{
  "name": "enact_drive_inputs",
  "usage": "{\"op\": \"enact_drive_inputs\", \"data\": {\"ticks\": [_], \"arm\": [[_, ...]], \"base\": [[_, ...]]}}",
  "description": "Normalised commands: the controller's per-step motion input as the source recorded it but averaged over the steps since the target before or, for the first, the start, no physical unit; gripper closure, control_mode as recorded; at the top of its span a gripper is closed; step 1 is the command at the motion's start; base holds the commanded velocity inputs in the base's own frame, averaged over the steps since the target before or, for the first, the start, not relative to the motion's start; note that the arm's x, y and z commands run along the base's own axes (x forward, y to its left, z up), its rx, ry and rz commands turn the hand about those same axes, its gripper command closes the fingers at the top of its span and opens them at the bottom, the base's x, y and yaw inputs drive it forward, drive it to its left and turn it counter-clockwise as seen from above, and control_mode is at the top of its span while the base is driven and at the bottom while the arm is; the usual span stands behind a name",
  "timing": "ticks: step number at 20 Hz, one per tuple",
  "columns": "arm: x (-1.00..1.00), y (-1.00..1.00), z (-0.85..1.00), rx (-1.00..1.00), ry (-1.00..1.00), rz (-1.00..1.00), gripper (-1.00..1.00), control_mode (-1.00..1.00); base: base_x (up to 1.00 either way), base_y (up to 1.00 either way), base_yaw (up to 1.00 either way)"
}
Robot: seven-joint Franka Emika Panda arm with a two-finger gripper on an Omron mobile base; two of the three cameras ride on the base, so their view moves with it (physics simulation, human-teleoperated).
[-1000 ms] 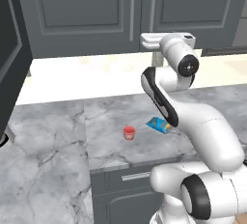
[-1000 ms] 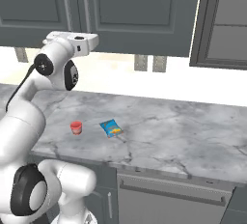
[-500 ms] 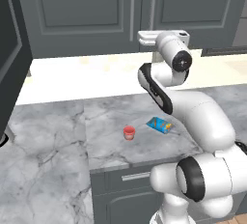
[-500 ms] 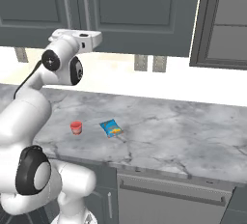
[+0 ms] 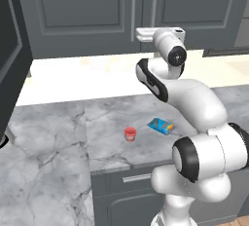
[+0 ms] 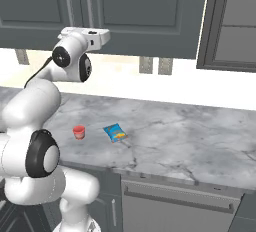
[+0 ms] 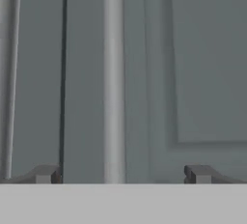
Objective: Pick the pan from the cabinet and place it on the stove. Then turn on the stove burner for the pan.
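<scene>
**A:** Where are you now, and where is the pan?

**B:** You are right up close to the dark grey wall cabinet (image 5: 82, 10). Both of its doors are shut. You cannot see the pan, so it is most likely hidden behind them. You have to get a door open first.

**A:** How will the door feel?

**B:** The door (image 7: 202, 59) is big, flat and stiff. It will not bend. It will likely swing on its side like a gate, so you pull it in a curve, not straight out. There is nothing to grab on the flat part. Take it by the silver bar handle (image 7: 113, 73). That bar is thin, hard and smooth, so it could slip. Hold it near the low end, where you are now, and squeeze across it.

**A:** And the pan, when you get to it?

**B:** It is probably heavy and hard. The slim handle is the best spot to grab, I think.

**A:** What is the gripper (image 7: 123, 174) doing?

**B:** Its jaws are spread as wide as they go. It holds nothing. One fingertip (image 7: 46, 174) is on each side of the bar, and the bar stands between them. They do not seem to touch it yet.

**A:** Anything else around?

**B:** Down on the marble counter (image 6: 190, 136) sit a blue snack bag (image 6: 115, 133) and a little red cup (image 6: 79, 131). They are well apart from the gripper.
</scene>
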Motion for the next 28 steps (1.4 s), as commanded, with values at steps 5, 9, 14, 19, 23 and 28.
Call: {"op": "enact_drive_inputs", "data": {"ticks": [5,9,14,19,23,28], "arm": [[0.28,0.00,-0.01,0.00,-0.01,0.00,-1.00,-1.00],[0.26,0.03,-0.07,0.00,0.00,0.00,-1.00,-1.00],[0.32,0.14,-0.14,0.00,0.00,0.00,-1.00,-1.00],[0.41,0.23,-0.16,0.00,0.00,0.00,-1.00,-1.00],[0.44,0.15,-0.13,0.00,0.00,0.00,1.00,-1.00],[0.28,0.07,-0.04,0.00,0.02,0.00,1.00,-1.00]], "base": [[0.00,0.00,0.00],[0.00,0.00,0.00],[0.00,0.00,0.00],[0.00,0.00,0.00],[0.00,0.00,0.00],[0.00,0.00,0.00]]}}
